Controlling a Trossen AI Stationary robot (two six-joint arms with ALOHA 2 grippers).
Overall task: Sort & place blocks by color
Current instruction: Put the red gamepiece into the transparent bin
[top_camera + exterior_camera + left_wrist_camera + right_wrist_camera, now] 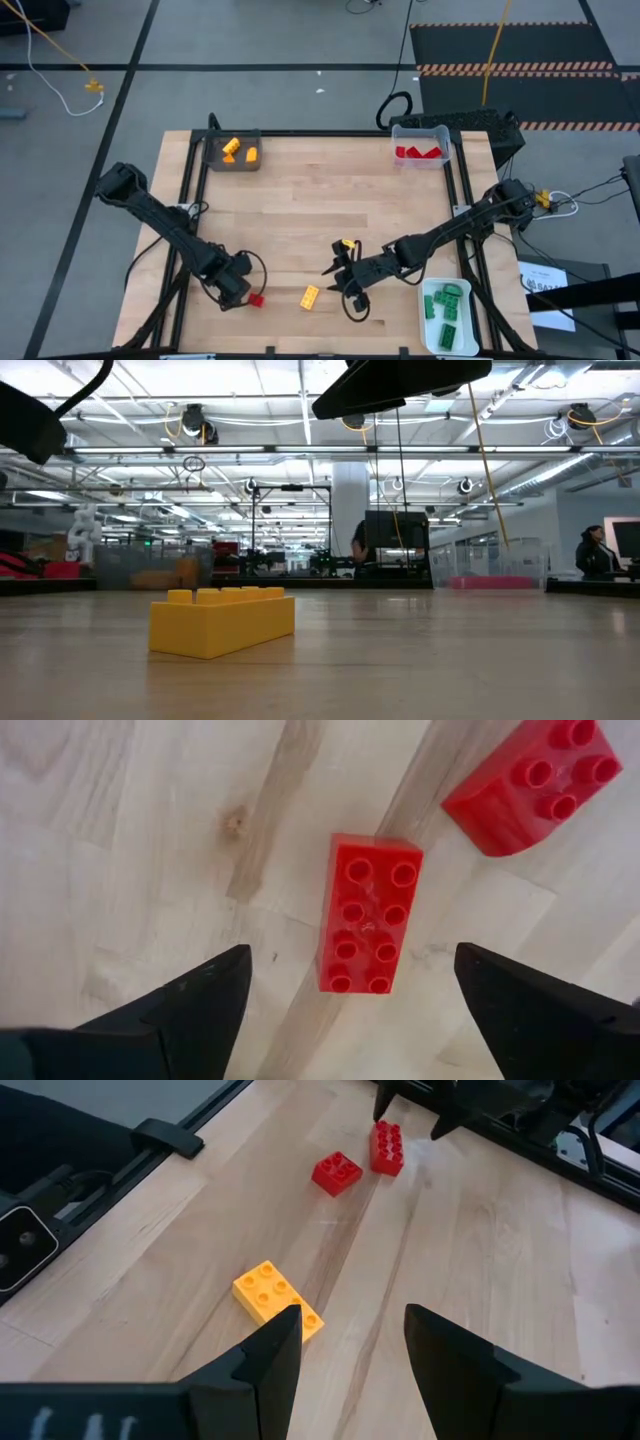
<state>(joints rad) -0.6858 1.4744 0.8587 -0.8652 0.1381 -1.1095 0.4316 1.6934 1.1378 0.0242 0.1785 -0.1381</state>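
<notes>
Blocks lie in several places on the wooden table [300,200]. Near the front edge, a red eight-stud brick [368,913] rests flat on the wood between the spread fingers of the left gripper [345,1005], which hangs above it with jaws released and grasping nothing. A second red block [532,782], with a rounded edge, sits just beside it, apart from the first. From above, only a patch of red shows at the left gripper [240,293].

A yellow-orange brick [310,296] lies flat between the two grippers; in the low view it stands large in the foreground [222,620], studs up. The right wrist view shows the same yellow-orange brick [277,1300] just ahead of the right gripper [350,1342], whose fingers stand parted with nothing between them, near the table's front centre [352,280]. A small yellow patch shows on that gripper.

At the far left corner a dark grey tray [214,160] holds yellow-orange pieces [232,149]. At the far right corner a clear tray [420,133] holds red blocks [418,153]. At the front right, a white tray [432,340] holds green blocks [446,305].
</notes>
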